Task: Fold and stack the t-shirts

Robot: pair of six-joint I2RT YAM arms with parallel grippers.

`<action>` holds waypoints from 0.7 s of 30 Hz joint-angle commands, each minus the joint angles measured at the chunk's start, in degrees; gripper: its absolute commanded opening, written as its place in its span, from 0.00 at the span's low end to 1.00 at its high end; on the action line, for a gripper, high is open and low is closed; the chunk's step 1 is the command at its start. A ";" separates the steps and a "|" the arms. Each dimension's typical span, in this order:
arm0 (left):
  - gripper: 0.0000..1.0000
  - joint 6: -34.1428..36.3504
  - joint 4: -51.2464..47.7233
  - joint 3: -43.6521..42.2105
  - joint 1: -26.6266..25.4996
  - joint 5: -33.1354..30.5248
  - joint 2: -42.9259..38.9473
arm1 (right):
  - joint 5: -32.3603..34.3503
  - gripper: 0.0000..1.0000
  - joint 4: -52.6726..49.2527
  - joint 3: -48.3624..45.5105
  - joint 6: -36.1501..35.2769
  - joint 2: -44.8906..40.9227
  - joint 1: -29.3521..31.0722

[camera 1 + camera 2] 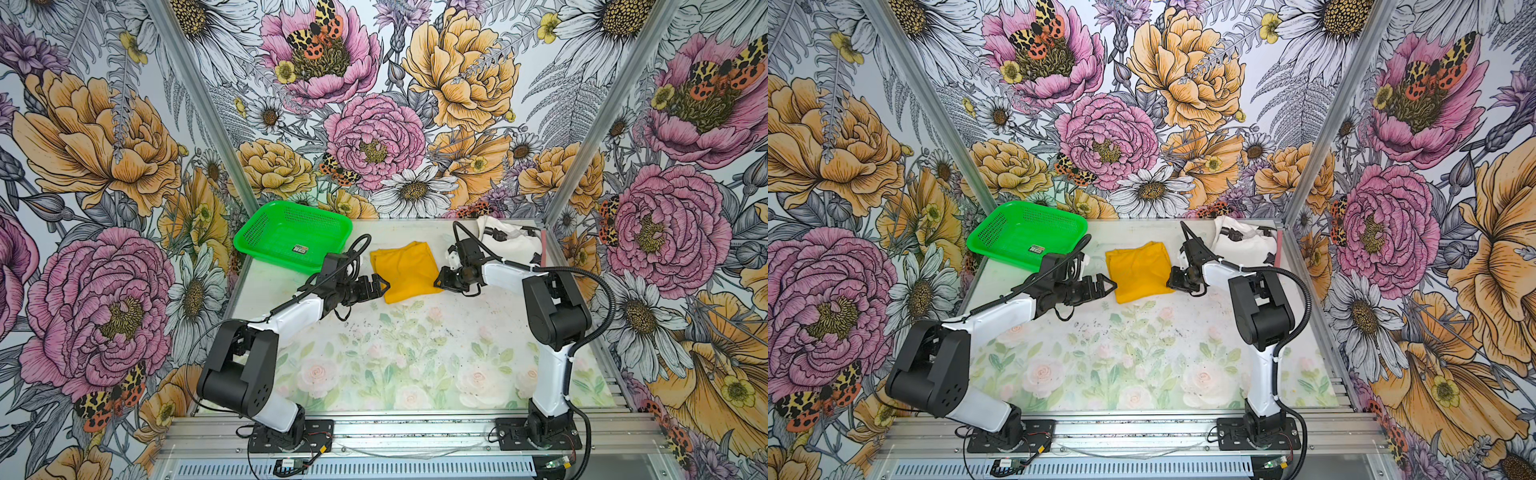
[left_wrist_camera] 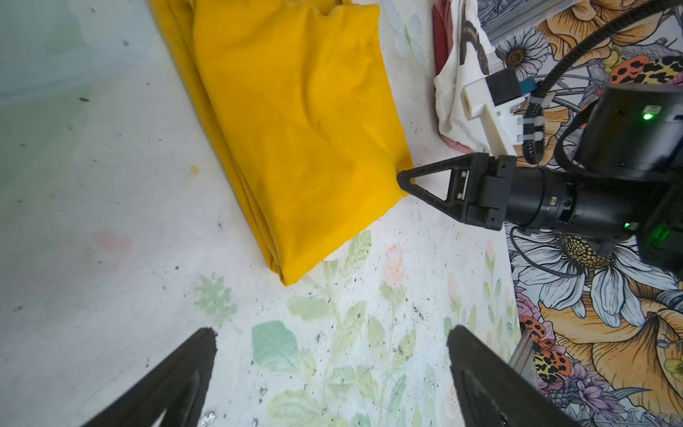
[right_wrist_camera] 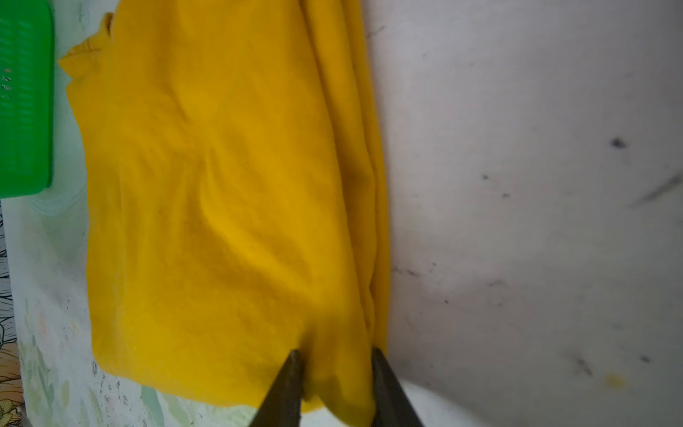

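The right gripper [image 3: 335,355] pinches the right corner of the folded mustard-yellow t-shirt [image 1: 405,270], mid-table. The left gripper [image 1: 380,286] stands wide open at its left edge. Best to grip both sides so the layers stay together.

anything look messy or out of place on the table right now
The white t-shirt sits folded in the far right corner. The yellow t-shirt is folded, but it lies askew to the table edges and its layers do not line up.

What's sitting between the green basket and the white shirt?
The folded yellow t-shirt, its edge pinched by the right gripper. Both top views show it.
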 commanded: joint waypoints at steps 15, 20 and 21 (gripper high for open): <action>0.99 2.67 -2.59 1.29 -6.26 -3.45 3.64 | 5.93 0.24 -3.57 -40.04 3.80 -40.93 2.42; 0.99 1.66 -2.59 3.43 -11.23 -3.00 7.75 | 11.66 0.72 -14.08 -39.31 2.01 -52.52 0.26; 0.99 1.06 -2.47 3.76 -12.16 -3.40 8.43 | 12.36 0.79 -15.04 -38.40 1.41 -52.90 -0.52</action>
